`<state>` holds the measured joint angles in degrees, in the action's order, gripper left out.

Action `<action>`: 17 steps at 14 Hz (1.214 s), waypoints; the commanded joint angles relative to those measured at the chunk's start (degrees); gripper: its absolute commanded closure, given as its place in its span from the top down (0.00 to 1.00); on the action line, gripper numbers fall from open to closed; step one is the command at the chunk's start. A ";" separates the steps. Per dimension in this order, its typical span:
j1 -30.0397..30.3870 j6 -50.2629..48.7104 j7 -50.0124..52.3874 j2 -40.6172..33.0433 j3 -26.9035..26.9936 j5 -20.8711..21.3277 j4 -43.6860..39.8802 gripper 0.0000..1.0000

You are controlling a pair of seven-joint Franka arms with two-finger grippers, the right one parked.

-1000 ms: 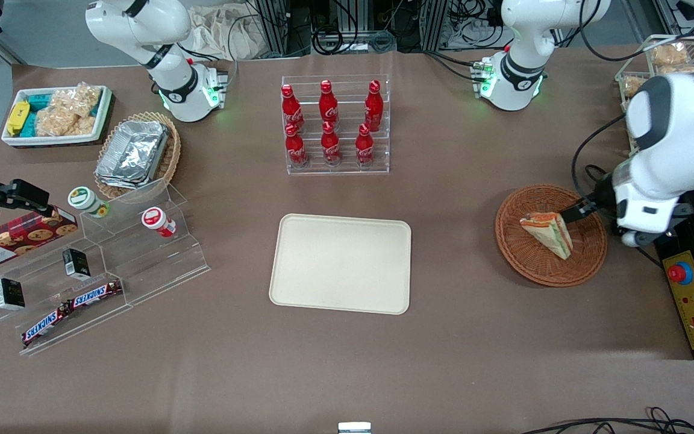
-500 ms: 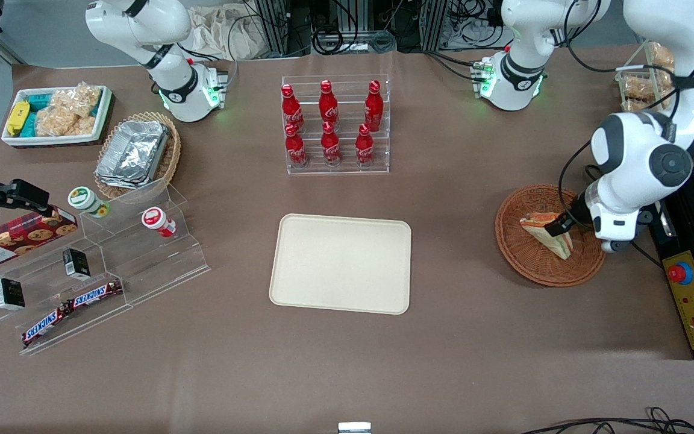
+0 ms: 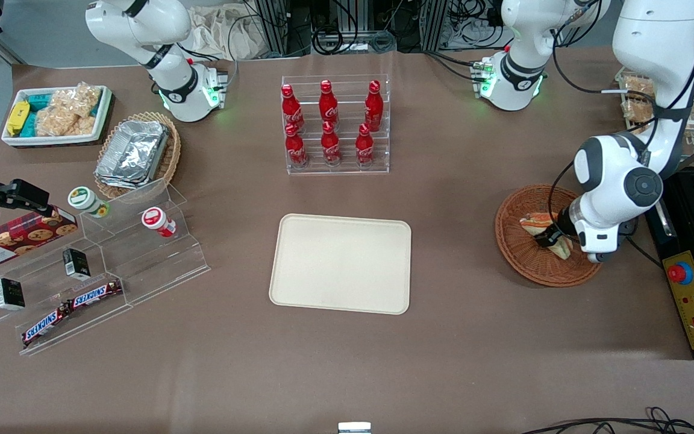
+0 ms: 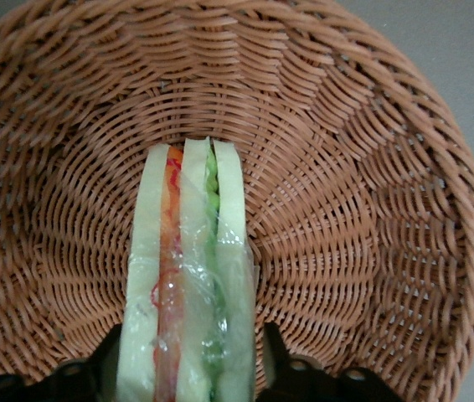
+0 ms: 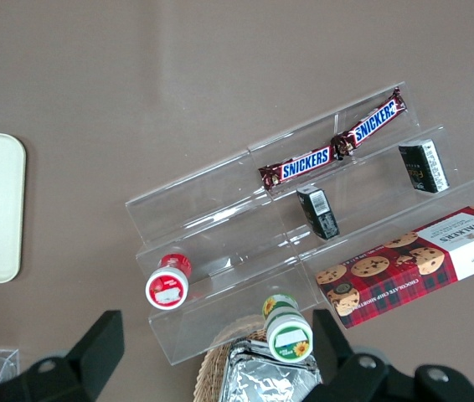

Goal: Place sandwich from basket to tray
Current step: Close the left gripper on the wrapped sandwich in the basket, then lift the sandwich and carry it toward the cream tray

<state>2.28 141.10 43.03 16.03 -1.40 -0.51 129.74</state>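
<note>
Overhead, tool astride sandwich in basket.

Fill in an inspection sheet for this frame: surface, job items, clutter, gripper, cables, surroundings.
Surface: brown table, nothing spilled.
Job's things: sandwich lies in the basket; tray holds nothing.
Clutter: cola bottle rack, acrylic stand with Snickers bars, cookie box, foil containers, snack bin.
Gripper: left gripper is down in the basket, fingers open, one either side of the sandwich.
Cables: black cable trails at the basket's edge.
Surroundings: emergency-stop box beside the table.
</note>
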 commanded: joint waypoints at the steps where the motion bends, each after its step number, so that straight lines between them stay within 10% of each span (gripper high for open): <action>1: -0.17 0.58 0.92 -0.12 -0.09 0.69 0.16 0.00; 9: -1.58 -22.26 3.62 -12.41 -6.23 -0.55 -11.08 0.00; 17: -3.68 -11.58 3.13 -5.59 -26.88 2.34 -13.90 0.00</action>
<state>-0.34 126.06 49.05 5.10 -25.50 -0.18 118.37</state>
